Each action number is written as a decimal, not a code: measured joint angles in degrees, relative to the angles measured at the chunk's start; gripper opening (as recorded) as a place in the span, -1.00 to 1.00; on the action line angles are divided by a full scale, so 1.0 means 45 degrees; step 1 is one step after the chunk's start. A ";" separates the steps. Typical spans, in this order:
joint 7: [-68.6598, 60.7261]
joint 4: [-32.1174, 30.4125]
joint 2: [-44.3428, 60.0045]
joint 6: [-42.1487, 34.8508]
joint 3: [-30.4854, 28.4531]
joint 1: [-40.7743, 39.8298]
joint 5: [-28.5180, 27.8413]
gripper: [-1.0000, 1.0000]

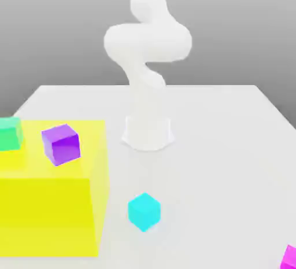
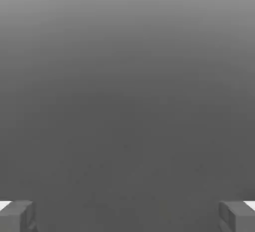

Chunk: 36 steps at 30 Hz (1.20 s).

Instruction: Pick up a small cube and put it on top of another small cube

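The small magenta-pink cube (image 1: 289,257) lies on the white table at the near corner on the exterior view's right, partly cut off by the picture's edge. A cyan cube (image 1: 143,210) of similar size sits on the table in front of the arm's base (image 1: 148,132). The white arm (image 1: 147,42) rises from the base and bends upward out of the picture. In the hand view my gripper (image 2: 127,217) is open, its grey fingertips (image 2: 17,216) far apart with nothing between them, facing a plain grey background.
A large yellow block (image 1: 52,204) stands at the exterior view's left. On top of it rest a violet-purple cube (image 1: 60,144) and a green cube (image 1: 10,133). The white table (image 1: 219,164) extends to the right of the base.
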 joint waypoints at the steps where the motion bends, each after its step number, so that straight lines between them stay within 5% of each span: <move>1: -0.0163 0.0074 0.0501 0.0109 0.0068 0.0129 -0.0022 0.00; 35: -0.3614 0.2541 1.6304 0.4161 0.1998 0.3923 -0.2395 0.00; 36: -0.3550 0.2636 1.6699 0.4450 0.1889 0.4015 -0.2493 -1.00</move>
